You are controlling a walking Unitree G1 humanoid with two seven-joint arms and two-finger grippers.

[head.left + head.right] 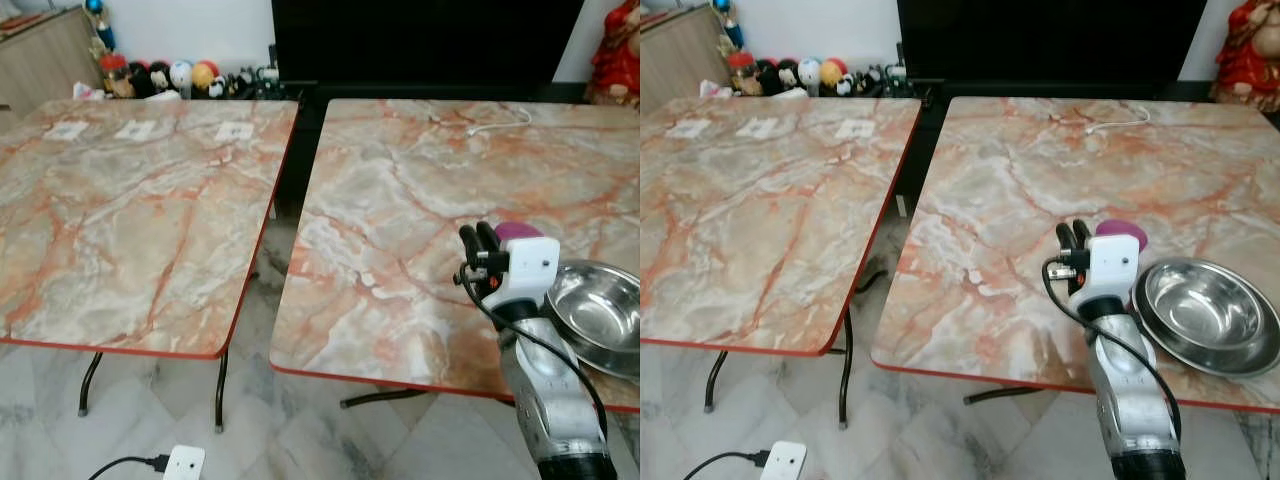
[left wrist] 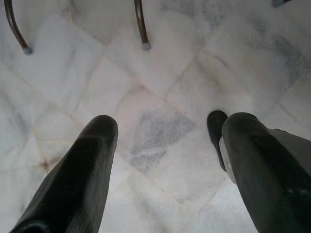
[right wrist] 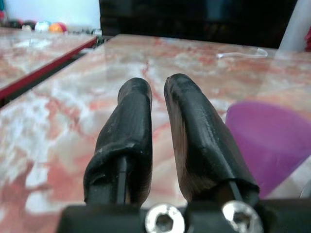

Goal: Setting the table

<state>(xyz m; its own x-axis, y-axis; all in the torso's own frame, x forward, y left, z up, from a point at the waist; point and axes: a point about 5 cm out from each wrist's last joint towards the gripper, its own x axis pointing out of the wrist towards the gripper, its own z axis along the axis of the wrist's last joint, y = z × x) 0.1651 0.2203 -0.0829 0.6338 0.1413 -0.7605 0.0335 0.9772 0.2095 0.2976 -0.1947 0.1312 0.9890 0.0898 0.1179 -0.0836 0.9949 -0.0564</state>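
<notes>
Steel bowl [image 1: 1205, 315] on right table [image 1: 1040, 180], just right of my right gripper [image 1: 1074, 236], purple cup [image 1: 1122, 233] between. Fingers slightly apart, empty. Left gripper [image 2: 165, 145] released, hanging over floor; right arm nearer.

Table [image 1: 1040, 200]: glossy marble-pattern top, red edge band, dark metal legs. Stacked bowls [image 1: 1205, 315]: polished metal, mirror-bright. Cup [image 3: 272, 141]: smooth matt purple plastic. Right gripper [image 3: 158, 97]: matt black rubbery fingers. Floor [image 2: 160, 131]: smooth pale marble tiles.
</notes>
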